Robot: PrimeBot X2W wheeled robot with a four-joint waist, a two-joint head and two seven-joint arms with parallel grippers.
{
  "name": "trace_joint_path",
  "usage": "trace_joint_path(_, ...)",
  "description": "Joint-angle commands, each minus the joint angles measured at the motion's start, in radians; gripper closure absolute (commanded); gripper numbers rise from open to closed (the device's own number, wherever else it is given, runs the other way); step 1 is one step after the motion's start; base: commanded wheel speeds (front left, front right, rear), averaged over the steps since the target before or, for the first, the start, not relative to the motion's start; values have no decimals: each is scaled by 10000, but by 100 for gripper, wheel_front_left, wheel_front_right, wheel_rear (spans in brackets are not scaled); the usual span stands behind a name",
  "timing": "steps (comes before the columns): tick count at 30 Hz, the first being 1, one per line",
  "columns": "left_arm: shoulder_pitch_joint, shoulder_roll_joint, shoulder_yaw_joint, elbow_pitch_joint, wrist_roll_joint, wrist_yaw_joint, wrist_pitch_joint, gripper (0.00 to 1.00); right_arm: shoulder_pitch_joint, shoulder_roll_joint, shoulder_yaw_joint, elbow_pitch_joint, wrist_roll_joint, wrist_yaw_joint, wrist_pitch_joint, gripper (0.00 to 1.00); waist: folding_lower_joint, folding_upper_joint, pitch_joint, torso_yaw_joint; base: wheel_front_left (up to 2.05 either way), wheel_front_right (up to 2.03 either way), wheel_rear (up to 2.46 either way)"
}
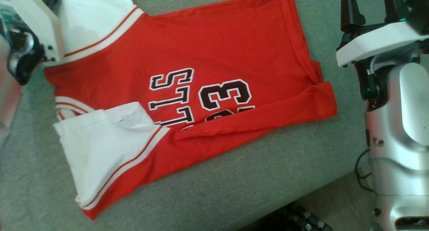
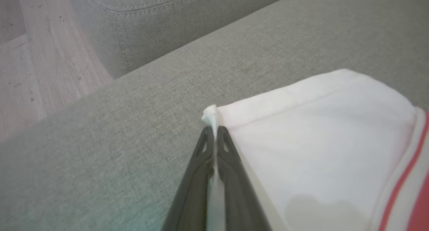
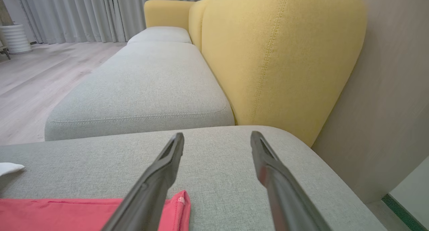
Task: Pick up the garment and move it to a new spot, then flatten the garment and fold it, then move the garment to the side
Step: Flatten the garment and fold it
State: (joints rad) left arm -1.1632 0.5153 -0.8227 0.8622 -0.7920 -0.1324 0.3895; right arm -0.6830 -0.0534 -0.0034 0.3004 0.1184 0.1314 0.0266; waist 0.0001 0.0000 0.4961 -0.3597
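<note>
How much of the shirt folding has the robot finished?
Looks partly done: the jersey lies mostly spread on the grey cushion, one long red edge folded over the number. In hand: the left claw is shut on a white sleeve corner; the right claw is open, holding nothing. Left: finishing the folds and moving it aside.

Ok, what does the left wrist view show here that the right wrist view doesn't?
Left wrist view: the left gripper shut on a white sleeve corner of the jersey. Right wrist view: the right gripper open above the seat, a yellow backrest and curtains. Both: the jersey, the grey sofa seat and the wooden floor.
</note>
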Motion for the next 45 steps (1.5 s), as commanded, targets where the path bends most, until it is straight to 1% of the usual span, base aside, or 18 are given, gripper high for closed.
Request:
trace_joint_path(1, -225, 265, 188, -173, -46, 18, -353, 100, -153, -153, 173, -253, -37, -7, 29, 0, -1, 0, -204, 205, 0, 0, 0)
trace_joint_path(5, -198, -2, 197, -313, 6, 18, -1743, 100, -176, -571, 453, 117, 124, -7, 270, 0, -1, 0, -635, 672, 0, 0, 0)
trace_joint_path(8, -37, -354, 78, -545, 151, 18, -2663, 100, -195, -1130, 741, 649, 206, -7, 578, 0, -1, 0, -1000, 1228, 0, 0, 0)
trace_joint_path(11, 171, -624, -63, -865, 297, 18, -3331, 100, -277, -1674, 1038, 1381, 402, -7, 972, 0, -1, 0, -1290, 1790, 0, 0, 0)
trace_joint_path(14, 414, -815, -220, -1334, 436, 55, -3720, 100, -450, -2170, 1231, 2193, 551, -7, 1293, 0, -1, 0, -1466, 2323, 0, 0, 0)
trace_joint_path(18, 722, -922, -426, -2138, 591, 186, -3914, 100, -768, -2543, 1352, 3333, 876, -7, 1729, 0, -1, 0, -1518, 2924, 0, 0, 0)
trace_joint_path(24, 1071, -882, -690, -3461, 698, 347, -3771, 100, -1394, -2942, 1513, 4831, 1288, -7, 2077, 0, -1, 0, -1293, 3572, 0, 0, 0)
trace_joint_path(25, 1071, -882, -690, -3461, 698, 347, -3771, 100, -1394, -2942, 1513, 4831, 1288, -7, 2077, 0, -1, 0, -1293, 3572, 0, 0, 0)
trace_joint_path(30, 1199, -798, -827, -4257, 728, 479, -3535, 100, -1834, -3064, 1850, 5767, 1561, -7, 2168, 0, -1, 0, -1055, 3829, 0, 0, 0)
trace_joint_path(37, 1319, -574, -862, -4685, 735, 672, -3387, 100, -2165, -3107, 2257, 6786, 1757, -7, 2102, 0, -1, 0, -1011, 3843, 0, 0, 0)
trace_joint_path(38, 1341, -533, -865, -4687, 730, 689, -3368, 100, -2196, -3084, 2313, 6906, 1812, -7, 2105, 4, -1, 0, -1025, 3824, 0, 0, 0)
trace_joint_path(39, 1356, -489, -863, -4678, 725, 703, -3355, 100, -2232, -3065, 2369, 6999, 1869, -7, 2084, 53, -1, 0, -1037, 3803, 0, 0, 0)
trace_joint_path(40, 1367, -450, -853, -4667, 717, 725, -3348, 100, -2270, -3053, 2423, 7065, 1932, -7, 2040, 100, -1, 0, -1046, 3779, 0, 0, 0)
trace_joint_path(45, 1243, -233, -681, -4416, 674, 848, -3384, 100, -2670, -3109, 2599, 7135, 2310, -7, 1553, 100, -1, 0, -1040, 3635, 0, 0, 0)
